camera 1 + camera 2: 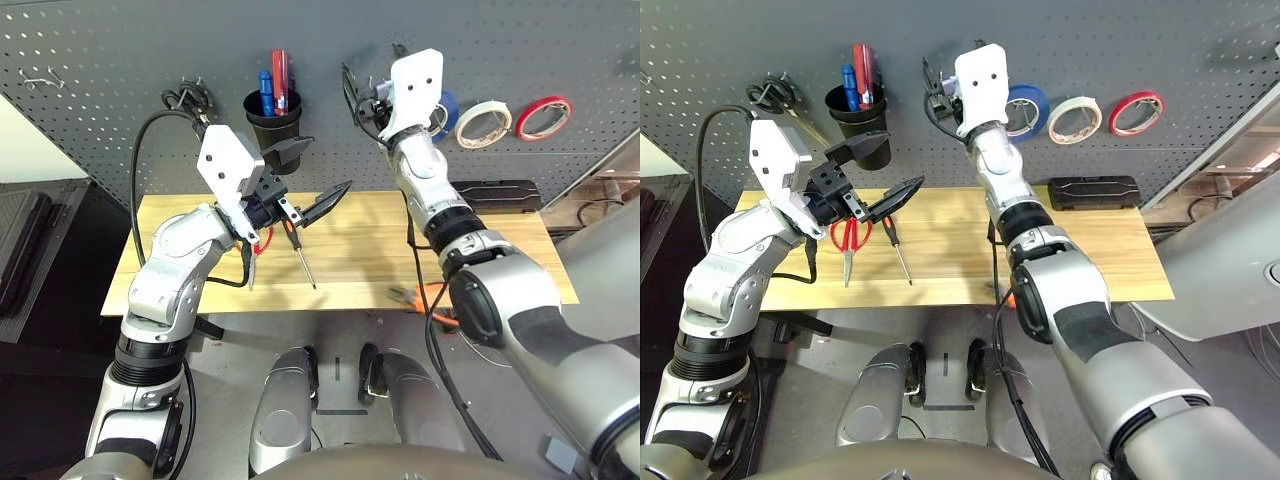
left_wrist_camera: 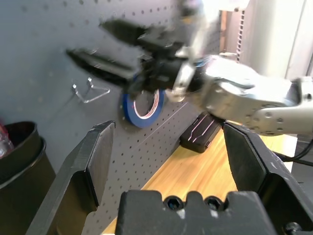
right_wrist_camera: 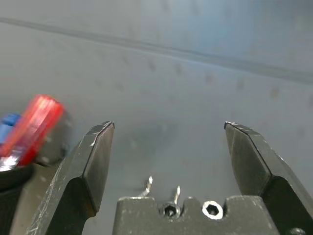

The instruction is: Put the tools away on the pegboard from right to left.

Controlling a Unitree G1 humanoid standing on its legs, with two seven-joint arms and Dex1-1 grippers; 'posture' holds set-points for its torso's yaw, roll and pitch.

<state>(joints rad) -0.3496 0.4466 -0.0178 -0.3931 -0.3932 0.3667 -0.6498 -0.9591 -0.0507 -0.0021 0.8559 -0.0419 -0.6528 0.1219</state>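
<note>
- The pegboard (image 1: 120, 120) stands upright behind the wooden worktop (image 1: 360, 245) and serves as the landmark here.
- White tape roll (image 1: 484, 124) hangs on the pegboard, between a blue tape roll (image 1: 1026, 110) and a red tape roll (image 1: 543, 117).
- A black cup (image 1: 272, 122) is mounted on the pegboard and holds red and blue items.
- Black-handled scissors (image 1: 773, 97) hang on the pegboard beside the cup, on the side away from the tape rolls.
- Red-handled scissors (image 1: 849, 240) lie flat on the worktop in front of the pegboard, blades pointing away from it.
- The screwdriver (image 1: 898, 243) lies just beside those scissors, tip pointing away from the pegboard.
- The orange-handled pliers (image 1: 425, 296) lie at the worktop edge farthest from the pegboard, partly hidden by the right arm.
- A black case (image 1: 1095, 191) rests on the worktop at the foot of the pegboard, below the tape rolls.
- Left gripper (image 1: 308, 180) hovers above the worktop in front of the pegboard, its 2 fingers spread wide and holding nothing.
- Right gripper (image 3: 168, 147) is raised close to the pegboard beside the blue tape roll, its 2 fingers wide apart and empty, with a metal hook (image 3: 149, 185) between them.
</note>
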